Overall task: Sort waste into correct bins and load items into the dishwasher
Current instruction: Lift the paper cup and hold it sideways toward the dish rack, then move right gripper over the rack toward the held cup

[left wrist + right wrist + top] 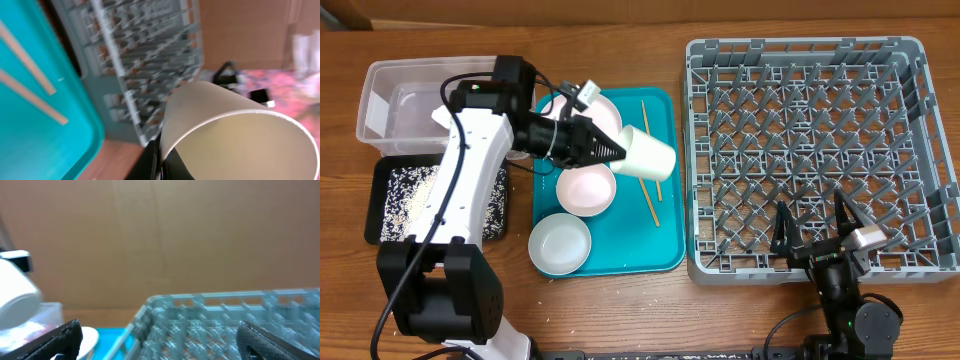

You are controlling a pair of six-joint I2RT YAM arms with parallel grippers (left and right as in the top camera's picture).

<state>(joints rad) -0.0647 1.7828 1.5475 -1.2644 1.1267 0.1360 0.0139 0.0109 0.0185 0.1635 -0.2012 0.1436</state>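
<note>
Tabletop of brown wood carries everything. Nearest, at 5 o'clock, the right gripper hovers over the near edge of the grey dish rack. Its two black fingers are spread wide apart with nothing between them. The rack takes up the table's 3 o'clock side. Just to its left sits the teal tray. The grey-green bowl stands upright at the tray's 7 o'clock corner. The pale pink bowl is just beyond it, and whether the two rims touch cannot be told. Thin wooden chopsticks lie on the tray's 3 o'clock half, running roughly 12 to 6, partly hidden under the cup. Over the tray's middle the left gripper is clamped on the rim of the small white cup. The cup is tipped on its side, mouth toward the gripper and base pointing to 3 o'clock. Behind the gripper, at the tray's 11 o'clock corner, the pale pink plate is half covered by the arm. At the table's 9 o'clock lies the shallow black tray, with white rice-like grains scattered in it. Farthest, at 10 o'clock, the clear plastic tub sits just beyond the black tray.
</note>
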